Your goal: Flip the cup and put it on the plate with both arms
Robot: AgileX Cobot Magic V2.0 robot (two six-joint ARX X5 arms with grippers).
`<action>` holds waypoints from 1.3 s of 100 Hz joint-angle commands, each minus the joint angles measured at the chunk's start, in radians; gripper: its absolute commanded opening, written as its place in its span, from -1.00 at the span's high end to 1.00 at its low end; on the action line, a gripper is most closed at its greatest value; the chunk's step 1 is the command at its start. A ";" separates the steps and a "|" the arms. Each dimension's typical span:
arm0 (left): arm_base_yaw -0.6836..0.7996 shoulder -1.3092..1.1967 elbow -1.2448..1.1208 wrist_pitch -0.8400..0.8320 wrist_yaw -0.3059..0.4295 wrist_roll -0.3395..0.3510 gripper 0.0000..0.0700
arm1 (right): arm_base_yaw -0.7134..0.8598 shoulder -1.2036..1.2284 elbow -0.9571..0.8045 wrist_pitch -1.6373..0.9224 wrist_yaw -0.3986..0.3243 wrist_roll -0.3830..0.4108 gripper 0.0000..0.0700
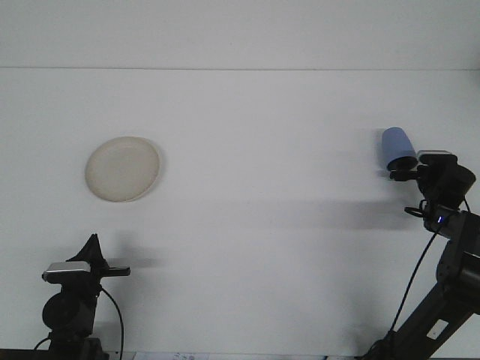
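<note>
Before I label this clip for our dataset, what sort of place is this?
Probably a robot test bench: a plain white table holding only a plate and a blue cup, with two black arms mounted along its near edge.

Blue cup [397,147] near tabletop's [255,187] right edge, right gripper [403,174] at its rim. Plate [122,168] left. Left gripper [94,259] near front edge.
</note>
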 commanded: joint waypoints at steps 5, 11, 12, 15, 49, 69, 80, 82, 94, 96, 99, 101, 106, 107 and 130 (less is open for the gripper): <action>0.000 -0.001 -0.019 0.010 0.001 0.008 0.97 | -0.004 0.045 0.039 0.016 -0.021 -0.005 0.03; 0.000 -0.001 -0.019 0.010 0.001 0.008 0.97 | -0.004 0.051 0.041 0.029 -0.034 -0.005 0.29; 0.000 -0.001 -0.019 0.010 0.001 0.008 0.97 | -0.004 0.051 0.042 0.031 -0.037 -0.006 0.36; 0.000 -0.001 -0.019 0.010 0.001 0.008 0.97 | -0.004 0.051 0.044 0.031 -0.039 -0.006 0.53; 0.000 -0.001 -0.019 0.010 0.001 0.008 0.97 | -0.005 0.050 0.045 0.059 -0.047 0.008 0.99; 0.000 -0.001 -0.019 0.010 0.001 0.008 0.97 | -0.005 -0.013 0.045 -0.019 -0.053 0.059 0.99; 0.000 -0.001 -0.019 0.010 0.001 0.008 0.97 | -0.003 -0.103 0.045 -0.149 -0.043 0.059 0.99; 0.000 -0.001 -0.019 0.010 0.001 0.008 0.97 | -0.001 -0.122 0.045 -0.174 -0.036 0.060 0.99; 0.000 -0.001 -0.019 0.010 0.001 0.008 0.97 | 0.020 -0.267 0.045 -0.389 0.031 0.106 0.99; 0.000 -0.001 -0.019 0.010 0.001 0.008 0.97 | 0.025 -0.291 0.045 -0.425 0.042 0.116 0.99; 0.000 -0.001 -0.019 0.010 0.001 0.008 0.97 | 0.034 -0.328 0.045 -0.478 0.060 0.136 0.99; 0.000 -0.001 -0.019 0.010 0.001 0.008 0.97 | 0.041 -0.351 0.045 -0.510 0.071 0.149 0.99; 0.000 -0.001 -0.019 0.010 0.001 0.008 0.97 | 0.063 -0.414 0.045 -0.597 0.084 0.171 0.99; 0.000 -0.001 -0.019 0.010 0.001 0.008 0.97 | 0.068 -0.425 0.045 -0.613 0.086 0.175 0.99; 0.000 -0.001 -0.019 0.010 0.001 0.008 0.97 | 0.260 -0.702 0.061 -1.006 0.160 0.212 0.99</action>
